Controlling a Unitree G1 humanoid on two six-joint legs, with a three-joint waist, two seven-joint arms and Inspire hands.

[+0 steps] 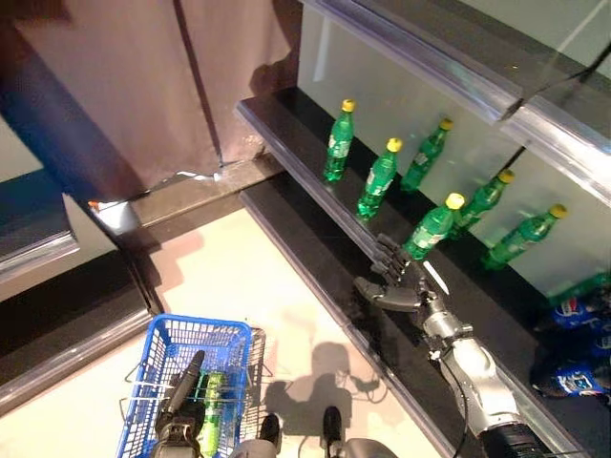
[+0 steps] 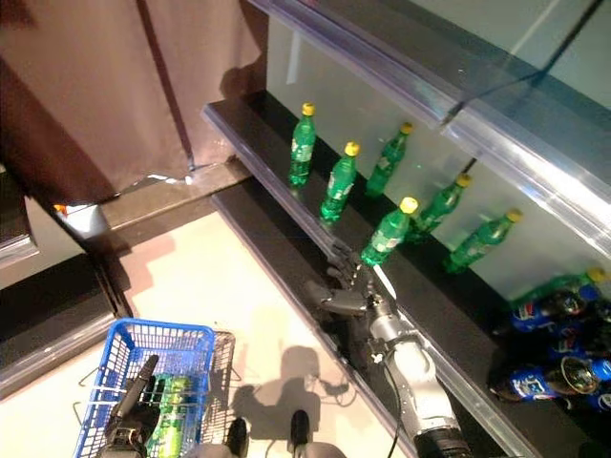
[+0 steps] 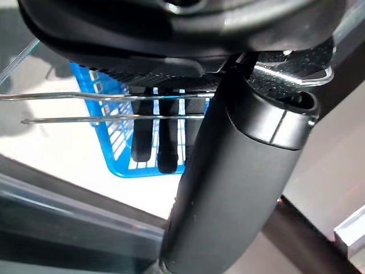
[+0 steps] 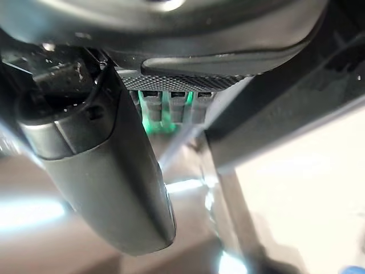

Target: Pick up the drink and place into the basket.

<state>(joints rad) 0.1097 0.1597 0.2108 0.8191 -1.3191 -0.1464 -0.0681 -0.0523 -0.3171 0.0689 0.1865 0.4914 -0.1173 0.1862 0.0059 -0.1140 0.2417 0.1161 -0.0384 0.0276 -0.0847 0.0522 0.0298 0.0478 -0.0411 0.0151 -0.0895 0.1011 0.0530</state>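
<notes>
Green bottles with yellow caps stand in rows on a dark shelf (image 1: 315,181). My right hand (image 1: 393,281) is open, its fingers straight and reaching up to the base of the nearest green bottle (image 1: 430,232), close to it or just touching it. In the right wrist view the fingers (image 4: 171,105) show green just past them. My left hand (image 1: 179,405) is shut on the thin wire handles (image 3: 85,108) of the blue basket (image 1: 196,324), which hangs low at the left. A green drink (image 1: 212,412) lies inside the basket.
More green bottles (image 1: 378,179) stand further along the shelf. Dark blue drinks (image 1: 578,310) lie at the lower right. A glass-fronted upper shelf (image 1: 458,76) overhangs the bottles. A brown curtain (image 1: 143,76) hangs at the back left.
</notes>
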